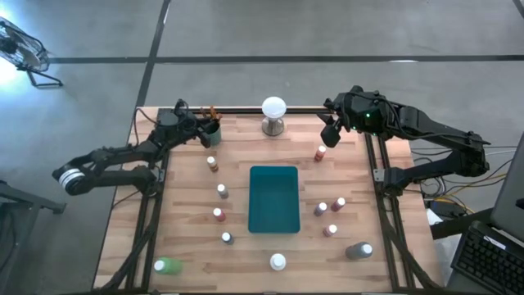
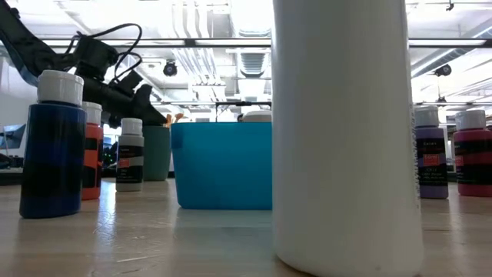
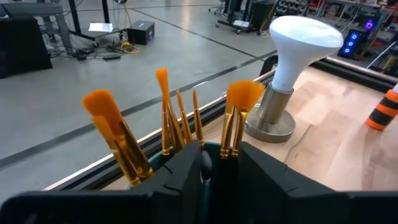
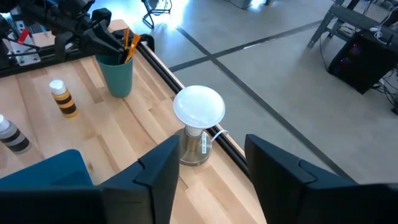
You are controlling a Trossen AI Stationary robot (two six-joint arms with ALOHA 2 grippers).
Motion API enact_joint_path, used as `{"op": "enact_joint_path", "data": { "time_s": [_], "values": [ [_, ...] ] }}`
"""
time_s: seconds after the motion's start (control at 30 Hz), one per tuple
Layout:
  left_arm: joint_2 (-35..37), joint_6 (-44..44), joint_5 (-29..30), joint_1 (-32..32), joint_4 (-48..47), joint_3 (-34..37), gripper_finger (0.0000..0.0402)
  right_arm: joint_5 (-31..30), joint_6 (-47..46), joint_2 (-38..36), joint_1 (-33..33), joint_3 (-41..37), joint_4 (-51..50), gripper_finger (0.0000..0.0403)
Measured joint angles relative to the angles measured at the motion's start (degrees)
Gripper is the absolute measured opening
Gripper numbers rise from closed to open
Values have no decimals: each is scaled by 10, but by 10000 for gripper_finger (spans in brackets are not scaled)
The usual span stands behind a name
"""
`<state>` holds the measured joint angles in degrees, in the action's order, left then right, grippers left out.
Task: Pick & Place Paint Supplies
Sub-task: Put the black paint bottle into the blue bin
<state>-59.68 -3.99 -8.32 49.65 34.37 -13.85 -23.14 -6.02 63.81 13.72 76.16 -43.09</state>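
Observation:
A teal cup (image 1: 213, 133) full of orange-bristled brushes (image 3: 168, 118) stands at the table's far left, also in the right wrist view (image 4: 118, 74). My left gripper (image 3: 219, 160) is at its rim, part open. My right gripper (image 4: 214, 180) is open and hovers at the far right, above a red bottle (image 1: 319, 153), touching nothing. Small white-capped bottles stand upright around the tray: a brown one (image 1: 213, 164), a red one (image 1: 219, 215), a purple one (image 1: 321, 209), a larger green one (image 1: 166, 265) and a grey one (image 1: 359, 251). My left gripper is part open at the cup's rim (image 3: 208, 149) on the side toward the table's left. One finger (image 3: 186, 171) and the other finger (image 3: 264, 171) stand close on either side of the teal wall. It comes in slanting down from the left. The cup stands upright on the table.
A flat teal tray (image 1: 273, 198) lies at the table's middle. A white ball on a metal base (image 1: 273, 115) stands at the far edge, between the two grippers. A white bottle (image 2: 342, 131) fills the low view's front. Bare wood shows between the bottles.

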Motion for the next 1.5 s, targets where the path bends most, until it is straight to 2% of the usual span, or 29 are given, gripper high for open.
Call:
{"op": "enact_joint_path", "data": {
  "time_s": [0.2,0.47,0.83,0.93,1.07,1.2,1.33,1.5],
  "values": [
    [24,-8,-7,0,-3,-3,142,0,0,0,0,0,0,195],
    [108,-14,-81,0,-3,-49,142,0,7,0,0,0,0,204],
    [195,-89,-214,-14,-13,-136,142,0,22,0,0,0,2,178],
    [211,-96,-232,-30,-79,-181,142,0,23,0,0,0,1,169],
    [220,-57,-224,-69,-258,-263,142,0,63,0,0,2,6,156],
    [215,-17,-177,-134,-408,-335,142,13,67,0,0,10,11,142],
    [212,-12,-127,-212,-469,-372,142,49,89,0,-4,22,1,131],
    [212,-21,-54,-306,-508,-392,142,126,71,0,-20,61,-115,122]
  ]
}}
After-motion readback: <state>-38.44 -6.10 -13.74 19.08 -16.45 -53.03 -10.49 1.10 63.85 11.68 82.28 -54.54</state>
